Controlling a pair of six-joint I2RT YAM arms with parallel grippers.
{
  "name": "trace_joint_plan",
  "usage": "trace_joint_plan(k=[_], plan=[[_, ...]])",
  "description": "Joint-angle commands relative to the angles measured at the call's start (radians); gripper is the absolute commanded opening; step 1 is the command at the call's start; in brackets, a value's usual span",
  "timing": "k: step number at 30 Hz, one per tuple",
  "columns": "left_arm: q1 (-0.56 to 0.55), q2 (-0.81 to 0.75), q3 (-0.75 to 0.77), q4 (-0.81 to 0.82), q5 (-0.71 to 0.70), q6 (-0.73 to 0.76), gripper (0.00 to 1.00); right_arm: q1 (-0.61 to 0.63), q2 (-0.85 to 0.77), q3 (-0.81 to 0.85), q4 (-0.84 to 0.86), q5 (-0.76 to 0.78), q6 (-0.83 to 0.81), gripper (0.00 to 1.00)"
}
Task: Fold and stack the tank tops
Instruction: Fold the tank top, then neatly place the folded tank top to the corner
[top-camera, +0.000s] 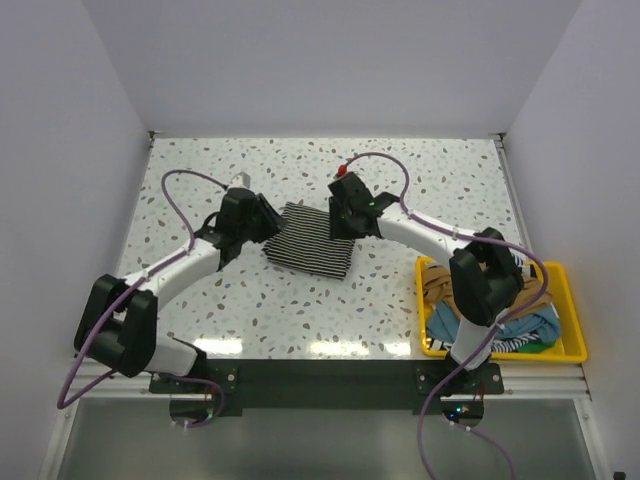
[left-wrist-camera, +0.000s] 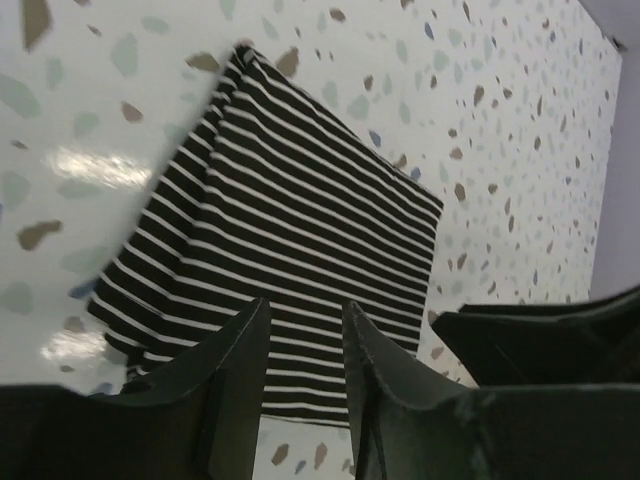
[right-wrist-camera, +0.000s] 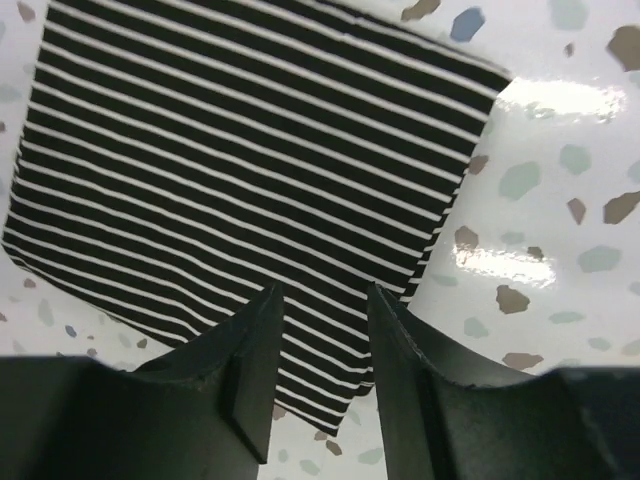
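Observation:
A black-and-white striped tank top (top-camera: 312, 242) lies folded into a flat rectangle in the middle of the table. My left gripper (top-camera: 268, 222) hovers over its left edge and my right gripper (top-camera: 338, 222) over its upper right edge. In the left wrist view the striped tank top (left-wrist-camera: 300, 220) lies below the left gripper (left-wrist-camera: 305, 310), whose jaws stand open with nothing between them. The right wrist view shows the same cloth (right-wrist-camera: 250, 150) under the right gripper (right-wrist-camera: 322, 292), also open and empty. More tank tops (top-camera: 515, 325), tan, teal and striped, are bunched in a yellow bin.
The yellow bin (top-camera: 572, 300) sits at the table's right front, beside the right arm's base. The speckled tabletop (top-camera: 200, 170) surrounds the folded cloth. White walls close in the back and sides. Purple cables loop from both arms.

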Motion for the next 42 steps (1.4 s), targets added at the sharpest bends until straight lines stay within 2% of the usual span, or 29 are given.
trace_joint_plan(k=[1,8,13,16,17,20,24,26,29,30,32,34,37,42], plan=[[-0.065,-0.008,-0.067,0.133,0.032,-0.066,0.38,0.009,0.042,-0.044,0.052,0.036,-0.022,0.41],[-0.090,0.108,-0.073,0.133,0.018,-0.061,0.34,0.074,0.053,-0.191,0.130,0.018,0.041,0.30],[-0.074,0.184,0.022,0.066,-0.022,-0.026,0.34,0.197,0.027,-0.262,0.190,-0.011,0.128,0.28],[-0.035,0.256,0.098,0.045,-0.016,0.003,0.34,0.262,0.030,-0.255,0.249,-0.069,0.171,0.30],[-0.001,0.274,0.123,0.034,-0.002,0.024,0.34,0.275,0.045,-0.232,0.279,-0.088,0.178,0.36],[0.071,0.326,0.244,-0.049,0.046,0.077,0.34,0.286,0.094,-0.143,0.299,-0.164,0.173,0.44],[0.110,0.248,0.341,-0.120,0.011,0.118,0.45,0.286,0.076,-0.063,0.261,-0.175,0.123,0.53],[0.108,0.189,0.339,-0.156,0.006,0.126,0.45,0.274,0.042,-0.055,0.220,-0.140,0.081,0.58],[0.105,0.121,0.243,-0.152,0.018,0.079,0.45,0.245,-0.007,-0.043,0.162,-0.111,0.014,0.60],[0.099,0.066,0.158,-0.126,0.023,0.059,0.44,0.230,-0.013,-0.034,0.142,-0.088,-0.008,0.61],[0.058,-0.012,0.076,-0.118,0.006,-0.010,0.41,0.213,-0.003,-0.009,0.088,-0.001,-0.063,0.64],[0.013,-0.060,-0.022,-0.118,-0.024,-0.052,0.32,0.171,0.037,0.008,0.071,-0.019,-0.095,0.64],[-0.120,-0.140,-0.114,-0.150,-0.097,-0.121,0.31,0.136,0.115,0.026,0.088,-0.040,-0.173,0.64],[-0.174,-0.249,-0.269,-0.147,-0.086,-0.193,0.32,0.133,0.203,0.035,0.078,0.000,-0.198,0.59]])
